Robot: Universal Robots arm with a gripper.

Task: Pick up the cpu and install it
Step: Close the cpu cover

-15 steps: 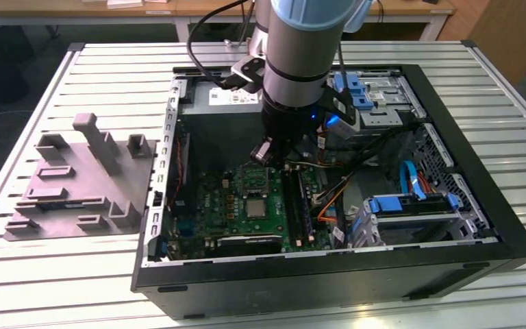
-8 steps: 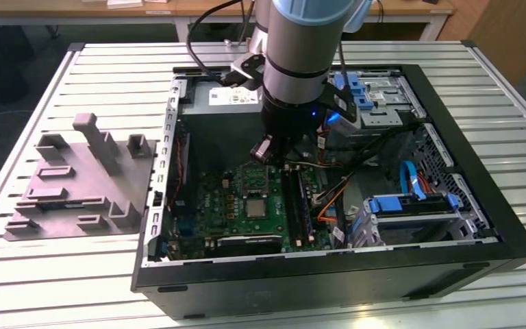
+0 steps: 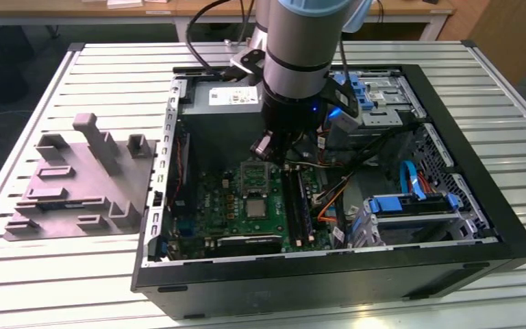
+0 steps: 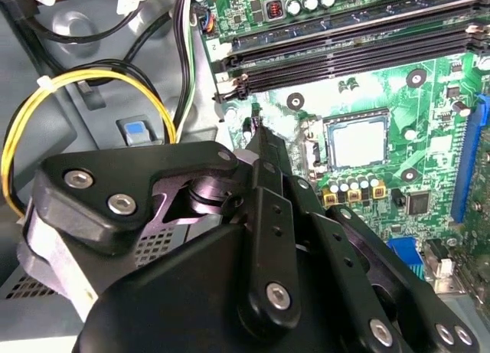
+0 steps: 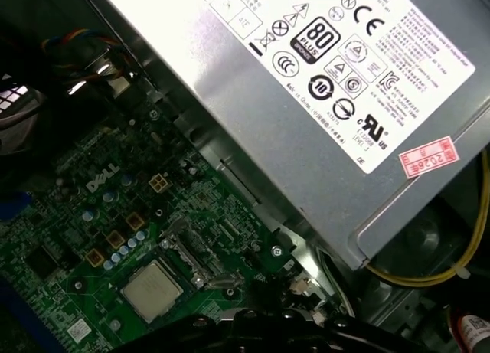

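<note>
The cpu [image 3: 255,205] is a small silver square lying flat in its socket on the green motherboard [image 3: 227,212] inside the open computer case. In both wrist views the cpu [image 4: 357,144] [image 5: 151,290] is uncovered, with nothing touching it. My gripper [image 3: 268,152] hangs inside the case above the board, a little farther back than the cpu. In the second wrist view its black linkage narrows to a single tip [image 4: 253,127] beside the socket, off the chip. It looks shut, and nothing shows between the fingers.
The black case wall [image 3: 336,267] rings the work area. A grey power supply [image 5: 306,77] sits at the back, with yellow and black cables [image 4: 76,81] near the gripper. Memory slots [image 4: 344,54] run along one side of the socket. Blue drive bays [image 3: 409,202] fill the exterior view's right. A grey moulded fixture [image 3: 80,181] stands outside.
</note>
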